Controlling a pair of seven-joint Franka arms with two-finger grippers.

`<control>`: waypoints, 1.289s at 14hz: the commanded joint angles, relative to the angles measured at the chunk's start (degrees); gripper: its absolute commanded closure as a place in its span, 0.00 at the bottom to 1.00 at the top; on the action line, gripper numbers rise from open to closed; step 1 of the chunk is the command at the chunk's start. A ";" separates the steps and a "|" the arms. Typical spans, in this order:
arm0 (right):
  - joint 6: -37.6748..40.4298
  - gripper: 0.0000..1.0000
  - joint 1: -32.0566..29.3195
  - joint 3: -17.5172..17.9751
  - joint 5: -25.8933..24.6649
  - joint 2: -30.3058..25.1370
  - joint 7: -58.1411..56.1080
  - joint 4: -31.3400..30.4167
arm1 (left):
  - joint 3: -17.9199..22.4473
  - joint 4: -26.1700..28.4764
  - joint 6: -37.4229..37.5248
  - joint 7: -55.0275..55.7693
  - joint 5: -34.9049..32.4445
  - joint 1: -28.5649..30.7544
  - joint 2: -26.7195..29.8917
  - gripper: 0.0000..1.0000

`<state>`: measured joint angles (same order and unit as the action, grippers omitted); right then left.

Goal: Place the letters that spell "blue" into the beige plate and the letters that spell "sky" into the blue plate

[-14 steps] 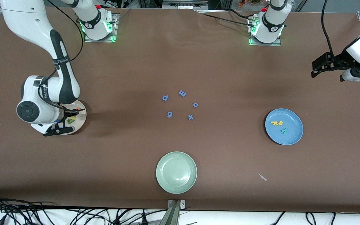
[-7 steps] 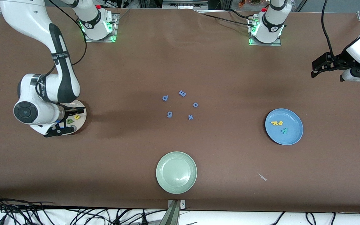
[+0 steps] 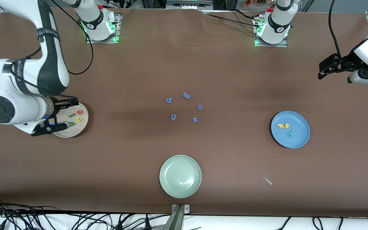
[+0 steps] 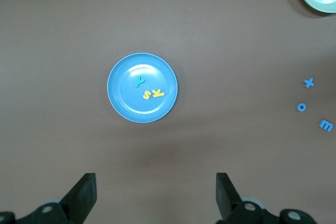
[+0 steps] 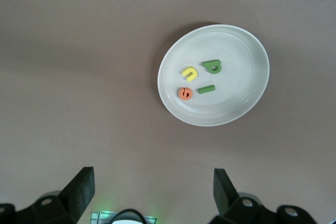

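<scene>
Now that the right hand has lifted off the beige plate, fingers apart and empty, b, l, u, e lie inside. With s, k, y in the blue plate, the task looks complete; the left hand waits open above the bench.

Brown counter under even light, cables along its edges

A matte brown cover spreads over the whole counter, slightly rippled near the top edge of the front view, with soft, blurred shadows lying across it. Two metal mounting plates are bolted at that edge, each lit by green lamps. Black cables tangle on a white strip along the edge nearest the front camera, where a metal bracket meets the counter. A small pale scrap lies on the cover toward the left arm's end.
</scene>
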<state>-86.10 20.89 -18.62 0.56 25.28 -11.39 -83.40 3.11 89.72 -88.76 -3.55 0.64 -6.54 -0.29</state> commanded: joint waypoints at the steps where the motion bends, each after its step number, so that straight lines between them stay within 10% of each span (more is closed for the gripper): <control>1: 2.17 0.00 0.46 0.34 0.75 -3.55 0.23 -0.62 | 0.14 -1.92 1.31 0.03 1.03 -0.05 -0.76 0.00; 11: -6.09 0.00 -19.65 21.42 -1.44 -23.08 4.27 -15.57 | 0.14 -1.92 1.31 0.03 1.03 0.03 -0.76 0.00; 18: -8.73 0.00 -21.07 21.00 -1.53 -23.70 4.54 -11.01 | 0.14 -1.92 1.31 0.03 1.03 0.03 -0.76 0.00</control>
<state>-95.20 0.74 1.58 -0.20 2.74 -7.35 -95.79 3.11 89.68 -88.76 -3.55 0.64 -6.54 -0.34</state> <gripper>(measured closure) 0.000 0.000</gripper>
